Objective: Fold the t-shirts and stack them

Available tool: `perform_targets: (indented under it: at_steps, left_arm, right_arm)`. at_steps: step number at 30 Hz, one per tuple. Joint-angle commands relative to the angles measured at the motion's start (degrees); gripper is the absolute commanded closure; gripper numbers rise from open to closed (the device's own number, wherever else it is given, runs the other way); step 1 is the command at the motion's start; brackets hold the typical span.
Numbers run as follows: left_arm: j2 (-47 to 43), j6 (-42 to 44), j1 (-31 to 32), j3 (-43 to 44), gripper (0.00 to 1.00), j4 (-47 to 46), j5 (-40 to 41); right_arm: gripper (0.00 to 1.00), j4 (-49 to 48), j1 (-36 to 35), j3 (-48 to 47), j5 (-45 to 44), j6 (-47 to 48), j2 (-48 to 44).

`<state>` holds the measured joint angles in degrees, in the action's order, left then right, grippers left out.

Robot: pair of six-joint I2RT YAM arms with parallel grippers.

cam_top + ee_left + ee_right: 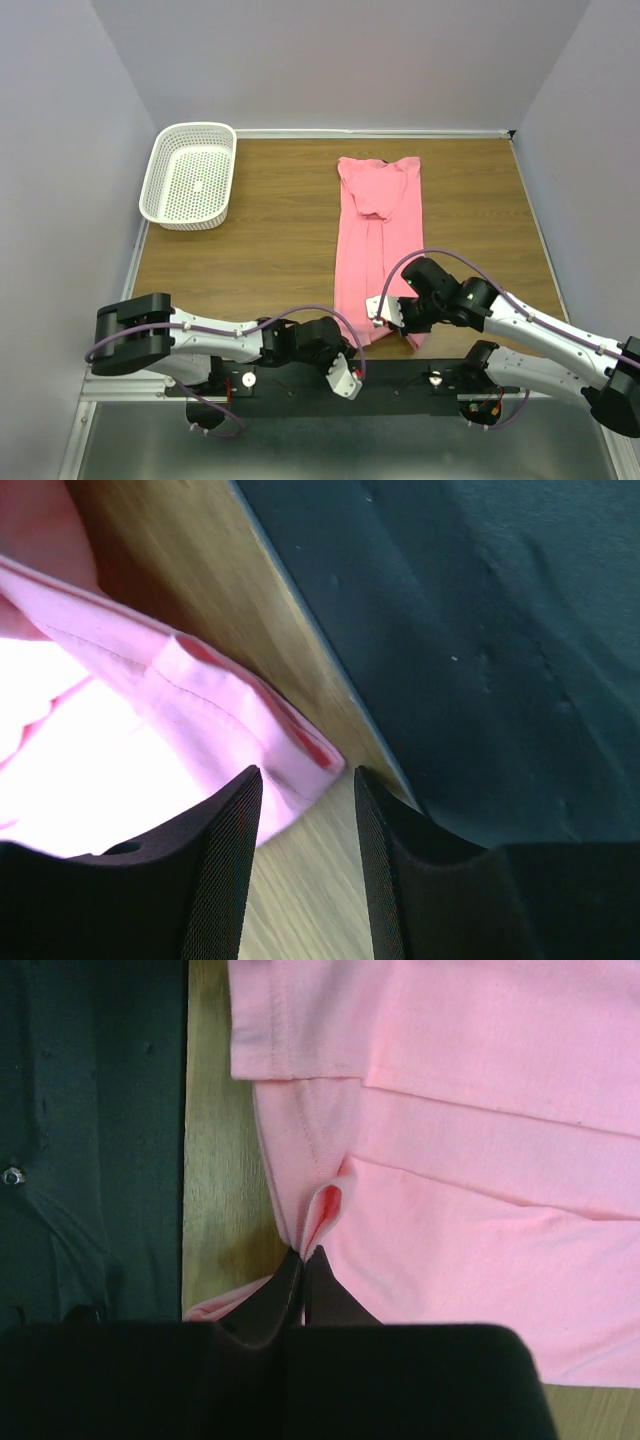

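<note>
Right gripper (pixel 303 1260) pinched shut on a fold of the pink t-shirt (pixel 375 225) hem, left gripper (pixel 306 775) fingers apart and gripping nothing, hem corner right at its tips, shirt lying as a long narrow strip mid-table (pixel 270 250), hem end nearest the arms, white basket (pixel 185 127) off in the far left corner

The salmon-pink t-shirt (pixel 372 250) lies flat on the wooden worktop (pixel 270 240), right of the middle. It is folded lengthwise into a long narrow strip that reaches from the far side to the near edge. At the far end a sleeve lies folded on top. The fabric is plain and thin. At the near hem a small fold stands up, pinched by the right end effector (pixel 303 1260).
</note>
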<state>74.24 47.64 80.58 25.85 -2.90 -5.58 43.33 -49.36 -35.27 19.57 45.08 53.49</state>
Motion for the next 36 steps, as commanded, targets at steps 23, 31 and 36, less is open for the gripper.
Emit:
perform_targets:
  at_steps: [23, 31, 36]
  left_arm:
    - [3.03, 0.18, -0.86, -0.97, 1.00, -4.75, 4.27]
    - [-8.57, -1.58, -3.14, -2.73, 1.00, -3.87, 1.63]
    - [-13.50, -2.11, -4.55, -2.73, 1.00, -3.26, -0.13]
  right_arm:
    - [0.99, 0.70, 0.94, -0.24, 1.96, 0.18, -1.90]
    - [0.99, 0.53, 1.81, -0.68, 1.52, -0.17, -3.66]
    - [0.99, 0.26, 2.25, -2.17, 0.99, -1.31, -4.28]
